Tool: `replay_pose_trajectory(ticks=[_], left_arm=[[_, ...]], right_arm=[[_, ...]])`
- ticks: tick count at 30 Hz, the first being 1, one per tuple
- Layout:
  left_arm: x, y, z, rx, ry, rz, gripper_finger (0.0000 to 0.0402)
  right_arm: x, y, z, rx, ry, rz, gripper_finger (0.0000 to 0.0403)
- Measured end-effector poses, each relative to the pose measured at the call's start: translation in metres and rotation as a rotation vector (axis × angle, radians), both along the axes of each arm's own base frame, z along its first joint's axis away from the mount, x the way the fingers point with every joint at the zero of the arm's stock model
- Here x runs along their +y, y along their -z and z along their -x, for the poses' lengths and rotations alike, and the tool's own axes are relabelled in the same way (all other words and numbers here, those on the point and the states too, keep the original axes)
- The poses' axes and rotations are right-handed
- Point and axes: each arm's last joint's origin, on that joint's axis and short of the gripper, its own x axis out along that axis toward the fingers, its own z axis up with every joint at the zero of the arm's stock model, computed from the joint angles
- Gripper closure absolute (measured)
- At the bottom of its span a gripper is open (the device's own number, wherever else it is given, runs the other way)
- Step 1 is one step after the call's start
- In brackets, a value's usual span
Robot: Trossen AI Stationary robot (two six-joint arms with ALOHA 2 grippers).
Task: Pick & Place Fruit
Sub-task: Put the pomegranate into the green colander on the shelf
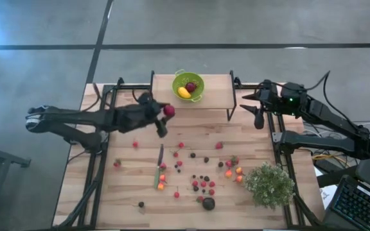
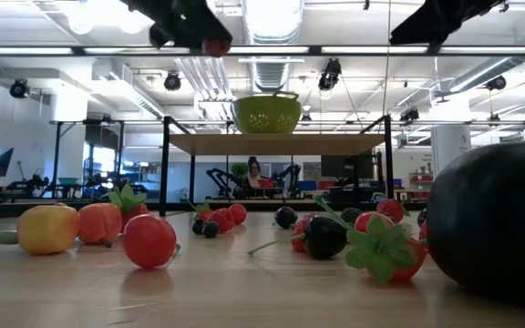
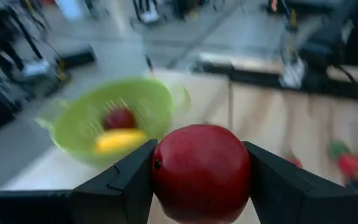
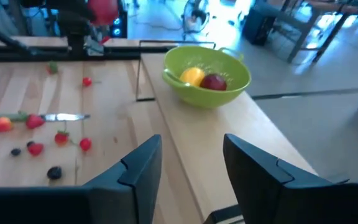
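Observation:
My left gripper [image 1: 167, 113] is in the air over the table's far middle, just short of the raised shelf, shut on a round red fruit [image 3: 201, 172]. The green colander [image 1: 188, 86] stands on the shelf and holds a yellow fruit [image 1: 184, 93] and a dark red one [image 1: 191, 86]. Many small red, dark and orange fruits [image 1: 203, 183] lie scattered on the table's near half, with one bigger dark round fruit [image 1: 208, 203]. My right gripper [image 1: 258, 120] waits open at the table's right far side, beside the shelf's right end. My left gripper pinches the round red fruit [image 1: 169, 110] between its two fingers [image 3: 122, 183], one on each side of its middle. The fruit is lifted clear, well above the table, as the low view shows it near the top [image 2: 215, 46].
A green-handled knife [image 1: 158, 168] lies on the table among the fruit. A bushy pale-green plant [image 1: 269, 185] stands at the near right corner. The wooden shelf [image 1: 218, 92] sits raised on a black frame at the far edge. A laptop [image 1: 363, 205] lies off the table's right.

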Motion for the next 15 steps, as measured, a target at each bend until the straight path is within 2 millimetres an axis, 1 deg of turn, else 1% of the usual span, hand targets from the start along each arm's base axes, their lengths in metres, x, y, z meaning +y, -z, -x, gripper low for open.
replay_pose_trajectory(ticks=[3, 6, 12, 15], left_arm=[[0.011, -0.006, -0.003, -0.05, -0.028, -0.06, 0.0181], [0.02, -0.011, -0.005, -0.086, -0.056, -0.106, 0.0181], [0.041, -0.016, -0.004, -0.145, -0.127, -0.121, 0.0181], [0.052, -0.014, -0.006, -0.153, -0.159, -0.136, 0.0181]], right_arm=[[-0.001, 0.0, -0.001, -0.017, 0.005, 0.012, 0.0248], [-0.003, -0.003, -0.004, -0.058, 0.046, 0.039, 0.0257], [-0.01, -0.012, -0.012, -0.164, 0.158, -0.002, 0.0276], [-0.015, -0.012, -0.017, -0.142, 0.213, 0.016, 0.0286]])
